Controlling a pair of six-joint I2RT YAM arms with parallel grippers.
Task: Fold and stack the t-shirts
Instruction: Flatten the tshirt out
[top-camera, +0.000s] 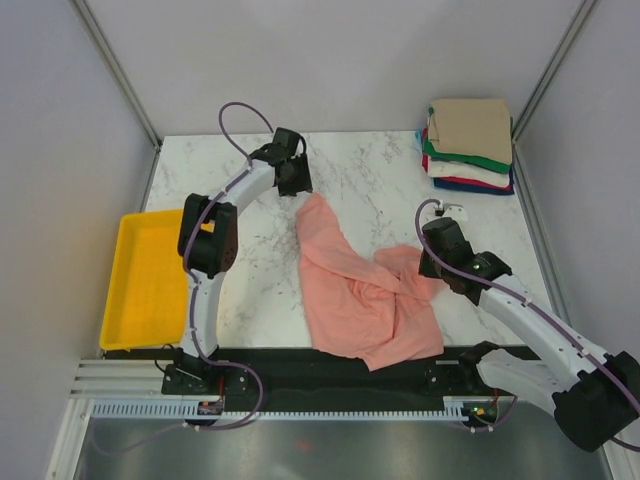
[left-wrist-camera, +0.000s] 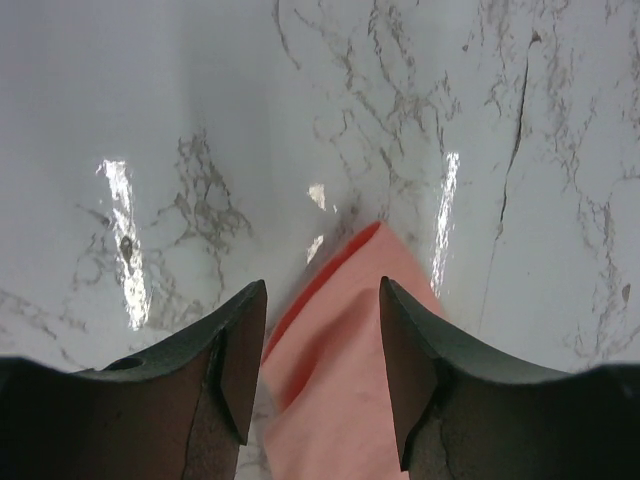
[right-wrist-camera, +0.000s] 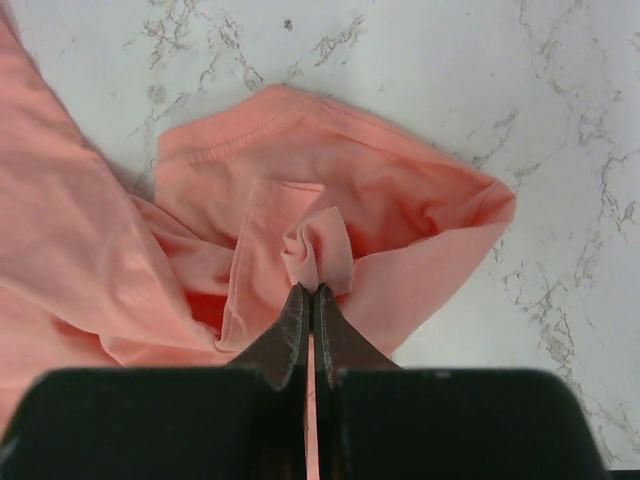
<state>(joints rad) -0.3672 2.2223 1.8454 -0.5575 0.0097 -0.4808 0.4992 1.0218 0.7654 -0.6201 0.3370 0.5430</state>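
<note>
Salmon-pink t-shirt is seen crumpled at the middle of the marble table. A bunched fold is clamped by the right gripper. The far corner is straddled by the left gripper, jaws apart. Folded t-shirts are stacked at the far right corner.

The top view is lit brightly and evenly by diffuse overhead light and is sharp throughout, with only soft, faint shadows at the folds of the shirt. In the left wrist view the glossy table shows white glare streaks and its marble veins are sharp, while the near fingers are dark and slightly out of focus. In the right wrist view exposure is uniform and the cloth is sharp, a deep red shadow sits in one fold, and the black fingertips are underexposed.
</note>
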